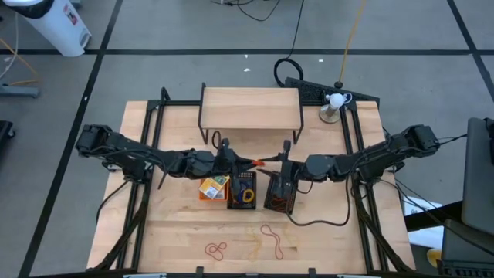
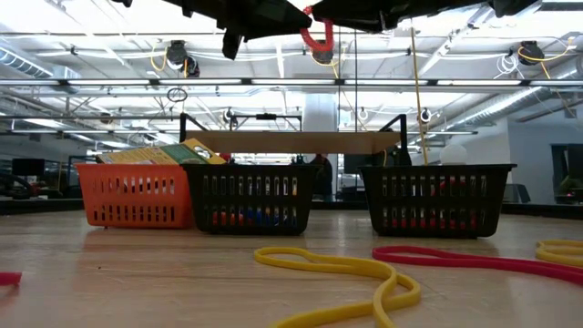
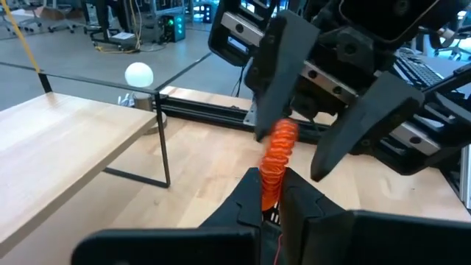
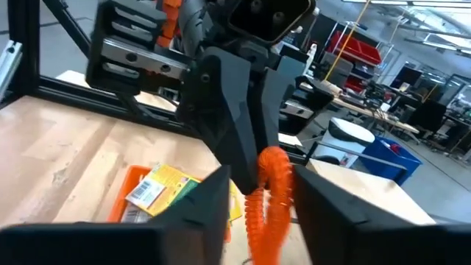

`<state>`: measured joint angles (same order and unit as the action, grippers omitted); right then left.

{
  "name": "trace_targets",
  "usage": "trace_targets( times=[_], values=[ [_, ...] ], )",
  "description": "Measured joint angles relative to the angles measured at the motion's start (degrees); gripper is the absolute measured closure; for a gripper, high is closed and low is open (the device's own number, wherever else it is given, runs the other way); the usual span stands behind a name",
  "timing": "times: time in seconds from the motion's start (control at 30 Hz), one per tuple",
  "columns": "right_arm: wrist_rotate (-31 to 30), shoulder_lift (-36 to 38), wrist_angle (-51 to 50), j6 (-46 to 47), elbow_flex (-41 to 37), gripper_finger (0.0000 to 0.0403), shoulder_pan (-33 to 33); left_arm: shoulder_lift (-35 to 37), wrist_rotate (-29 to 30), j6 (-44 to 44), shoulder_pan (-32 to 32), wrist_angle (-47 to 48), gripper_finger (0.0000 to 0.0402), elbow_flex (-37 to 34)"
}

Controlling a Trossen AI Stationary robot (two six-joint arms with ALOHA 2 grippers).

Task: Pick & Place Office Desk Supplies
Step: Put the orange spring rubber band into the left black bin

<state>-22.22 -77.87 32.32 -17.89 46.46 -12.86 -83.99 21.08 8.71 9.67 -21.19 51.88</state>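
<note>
Between the two grippers: an orange ribbed tube (image 1: 261, 161) is held stretched in the air above the bins, one end at each set of jaws.
Left gripper (image 3: 272, 193): its jaws are closed on one end of the orange ribbed tube, which is seen pinched between its fingertips in the left wrist view.
Right gripper (image 4: 259, 193): its jaws are seen on either side of the other end of the tube; whether they are pressed onto it cannot be told.
Below the jaws: a black bin (image 1: 243, 190) with coloured loops inside is set touching an orange bin (image 1: 207, 194) filled with yellow-and-green packs (image 4: 163, 185).
Under the right gripper: a second black bin (image 1: 279, 195) is placed slightly apart from the first.
Nearer the front edge of the table (image 1: 177, 239): a red loop (image 1: 215, 249), a yellow loop (image 2: 351, 271) and another red loop (image 1: 272, 239) are laid flat, well apart from both grippers.
Behind the grippers: a wooden shelf (image 1: 251, 108) is seen.
</note>
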Motion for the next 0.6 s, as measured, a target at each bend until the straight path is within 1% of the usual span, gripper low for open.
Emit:
trace_targets(
  times=[0.13, 0.27, 0.4, 0.5, 0.6],
  values=[
    [-0.18, 0.55, -0.66, -0.71, 0.00, 0.0202, -0.06, 0.00, 0.00, -1.14, 0.02, 0.02, 0.0400, 0.00],
    [-0.84, 2.91, -3.23, 1.95, 0.02, 0.0158, -0.39, 1.91, 0.00, -2.43, 0.26, 3.06, 0.0400, 0.00],
    [-2.97, 6.28, -8.58, 4.45, 0.02, 0.0141, -0.98, 5.53, 0.00, -0.33, 1.12, 11.36, 0.0400, 0.00],
    [-4.82, 8.48, -12.69, 5.80, 0.02, 0.0138, -1.20, 8.01, -0.06, 1.88, 2.62, 17.13, 0.0400, 0.00],
    [-4.92, 9.91, -15.27, 7.71, 0.02, 0.0138, -1.15, 9.23, -0.44, 4.11, 4.47, 22.13, 0.0400, 0.02]
  ],
)
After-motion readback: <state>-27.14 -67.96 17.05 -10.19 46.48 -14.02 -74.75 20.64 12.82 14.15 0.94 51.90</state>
